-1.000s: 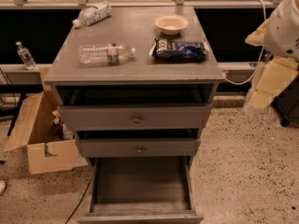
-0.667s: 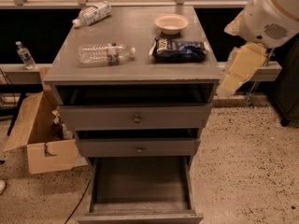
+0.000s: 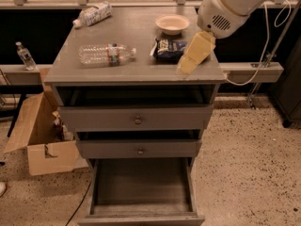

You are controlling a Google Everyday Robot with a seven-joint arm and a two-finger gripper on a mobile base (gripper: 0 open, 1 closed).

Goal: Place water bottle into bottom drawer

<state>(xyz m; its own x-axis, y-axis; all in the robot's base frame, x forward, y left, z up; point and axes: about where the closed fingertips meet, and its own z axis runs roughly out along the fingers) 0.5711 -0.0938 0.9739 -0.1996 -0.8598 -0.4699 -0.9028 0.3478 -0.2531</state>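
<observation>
The water bottle lies on its side on the grey cabinet top, left of centre, its white cap pointing right. The bottom drawer is pulled out at the cabinet's foot, and its flat dark interior holds nothing. My gripper, cream-coloured under the white arm, hangs over the front right part of the cabinet top. It is well to the right of the water bottle and holds nothing that I can see.
A white-and-blue labelled bottle lies at the back left of the top. A bowl and a dark snack bag sit beside the gripper. Two upper drawers stand slightly open. A cardboard box sits on the floor at left.
The arm has swung left from beside the cabinet's right edge, and the gripper now hangs over the front right of the top. The bottle and drawers have not moved.
</observation>
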